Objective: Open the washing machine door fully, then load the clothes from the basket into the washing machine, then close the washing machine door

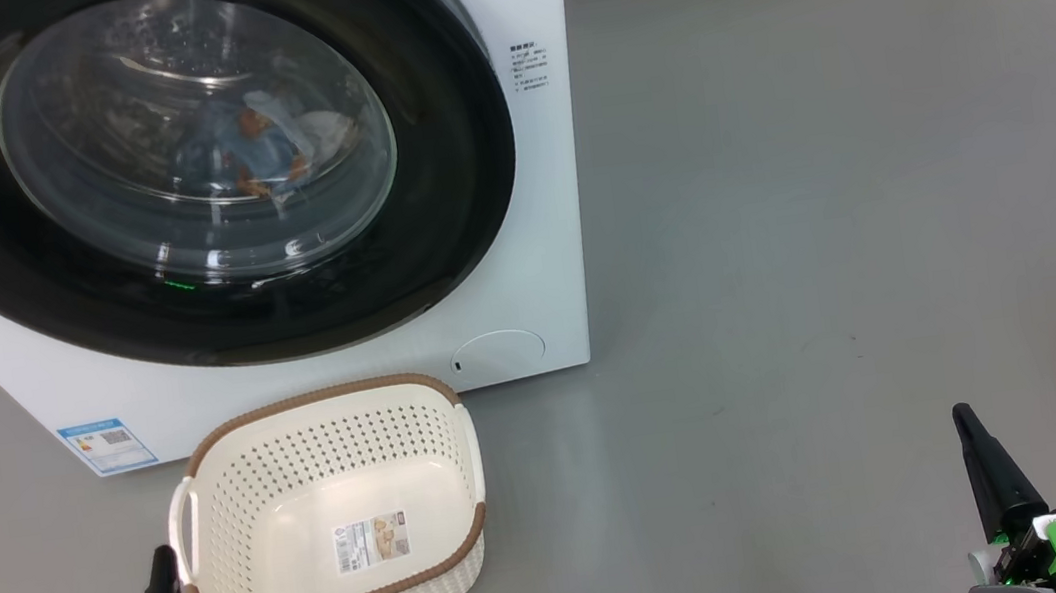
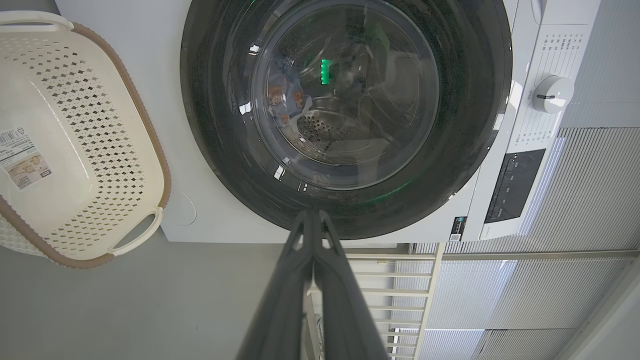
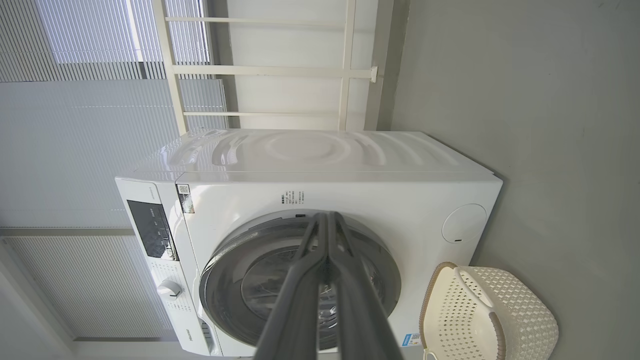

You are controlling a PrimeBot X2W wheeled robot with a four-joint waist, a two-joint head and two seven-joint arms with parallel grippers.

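Shut-looking washing machine door (image 1: 449, 145), clothes (image 1: 253, 149) behind glass, empty basket (image 1: 318, 395); left pincer (image 1: 162, 563), right pincer (image 1: 964, 419) clenched, empty. Risk: door popping open from half-caught latch

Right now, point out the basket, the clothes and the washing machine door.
the basket (image 1: 335, 451), head view, perforated inner wall.
the clothes (image 1: 252, 144), head view, blue bear-print fabric behind the glass.
the washing machine door (image 1: 454, 144), head view, glossy black rim.
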